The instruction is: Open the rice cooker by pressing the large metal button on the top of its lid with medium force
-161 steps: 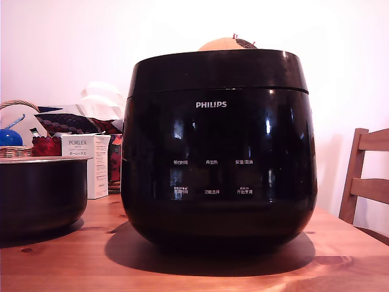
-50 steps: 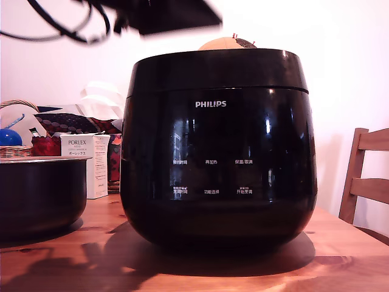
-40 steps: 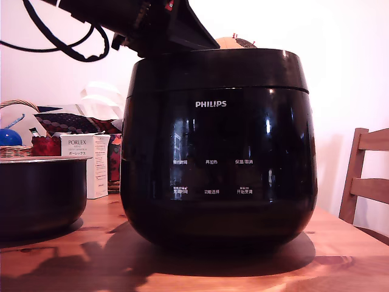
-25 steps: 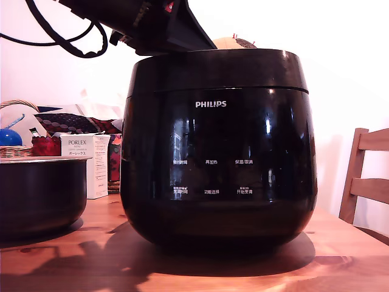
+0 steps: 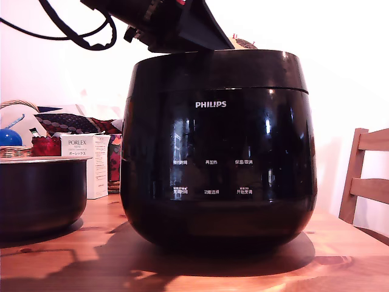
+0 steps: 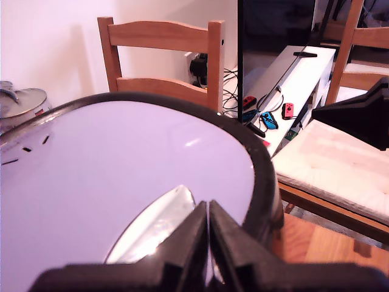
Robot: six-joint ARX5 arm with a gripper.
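Note:
The rice cooker (image 5: 219, 158), glossy black with a white PHILIPS logo, fills the middle of the exterior view, and its lid (image 5: 219, 70) is down. My gripper (image 5: 222, 44) reaches in from the exterior view's upper left, low over the lid's top. In the wrist view the lid's top (image 6: 121, 158) reflects pale light. A silver metal button (image 6: 155, 222) lies right beside my gripper (image 6: 208, 210). The two black fingers are pressed together, shut on nothing. Whether the tips touch the button cannot be told.
A dark metal pot (image 5: 39, 194) stands on the wooden table (image 5: 61, 261) at the exterior view's left, with a PORLEX box (image 5: 85, 164) and a basket (image 5: 15, 149) behind. A wooden chair (image 5: 368, 176) is at the right. The wrist view shows another chair (image 6: 164, 61) beyond the cooker.
The arm came in from the upper left and came down towards the lid. Over the last half second it slid further right along the lid's top. The lid has stayed down.

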